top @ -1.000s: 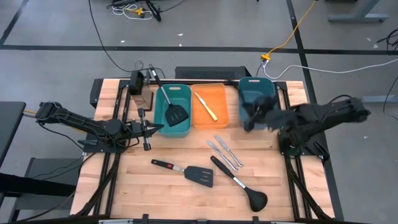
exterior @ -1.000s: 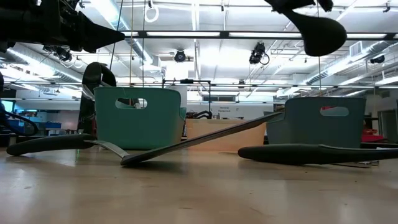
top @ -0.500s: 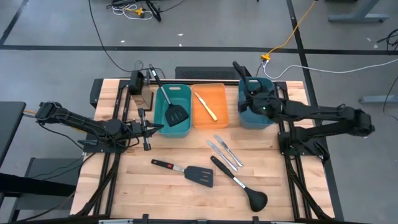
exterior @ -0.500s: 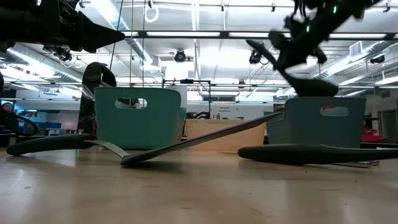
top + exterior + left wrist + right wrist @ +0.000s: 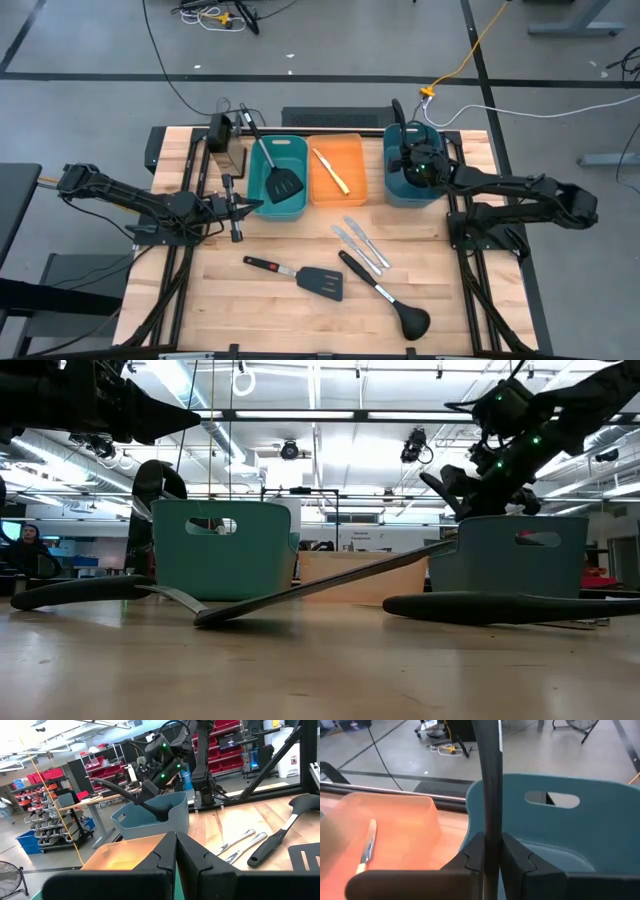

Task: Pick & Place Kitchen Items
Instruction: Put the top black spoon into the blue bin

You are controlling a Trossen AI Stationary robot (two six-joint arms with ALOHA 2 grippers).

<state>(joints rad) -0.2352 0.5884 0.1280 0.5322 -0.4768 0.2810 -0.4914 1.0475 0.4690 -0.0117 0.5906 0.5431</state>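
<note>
My right gripper (image 5: 415,165) is shut on a black ladle (image 5: 489,780) over the dark teal bin (image 5: 395,192) at the far right. The ladle's bowl (image 5: 156,811) is down inside the bin and its handle sticks out toward the far edge (image 5: 397,108). On the table lie another black ladle (image 5: 385,293), a black slotted spatula (image 5: 300,276) and two silver knives (image 5: 362,244). A second spatula (image 5: 280,180) stands in the lighter teal bin. My left gripper (image 5: 237,210) waits shut at the left, holding nothing. My right gripper pinches the ladle's handle (image 5: 490,827) between its two fingers (image 5: 474,856), nearer the bowl than the free end. The fingers come from the table's right, slanting down, and lie across the handle. The ladle is tilted, bowl low in the bin; whether it rests there I cannot tell.
An orange bin (image 5: 350,190) between the two teal ones holds a knife with a yellowish handle (image 5: 330,170). A small black device (image 5: 218,130) stands at the far left. Bare wood lies along the near edge and at the left.
My right gripper has swung from beside the dark teal bin toward the far edge and come down over it, tipping and rolling. The ladle has gone with it: its bowl, high above the bin a second ago, has sunk behind the bin's wall.
</note>
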